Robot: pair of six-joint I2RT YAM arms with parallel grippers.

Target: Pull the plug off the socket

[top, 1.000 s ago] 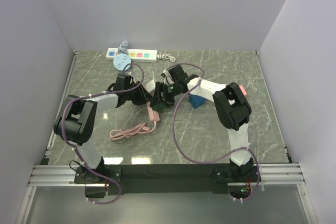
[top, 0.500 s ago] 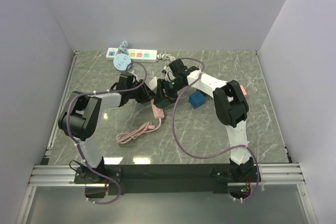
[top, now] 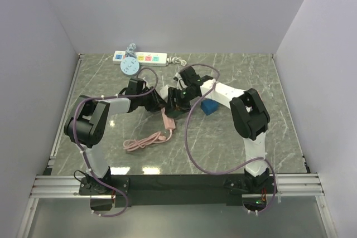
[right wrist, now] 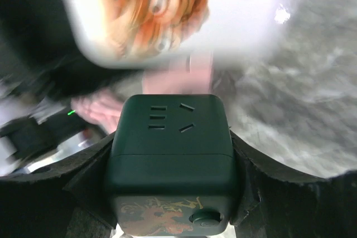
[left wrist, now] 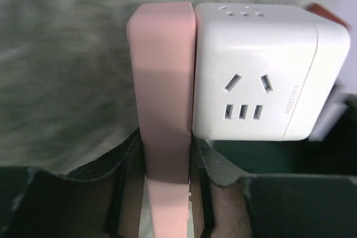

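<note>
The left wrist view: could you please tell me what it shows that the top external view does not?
Only the left wrist: the slot holes on the white cube socket, and the pink power strip flush against its side, clamped in the left tool. Only the top external: the pastel power strip at the back, the blue block, and the pink strip's looped cable. Both: the pink power strip and the marble tabletop.

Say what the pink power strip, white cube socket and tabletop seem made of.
The pink power strip: matte moulded plastic, even colour, rounded edges. The white cube socket: smooth plastic, slight sheen, crisp moulded slots. The tabletop: glossy grey-green marble look, pale veins, reflections; possibly a printed sheet.
</note>
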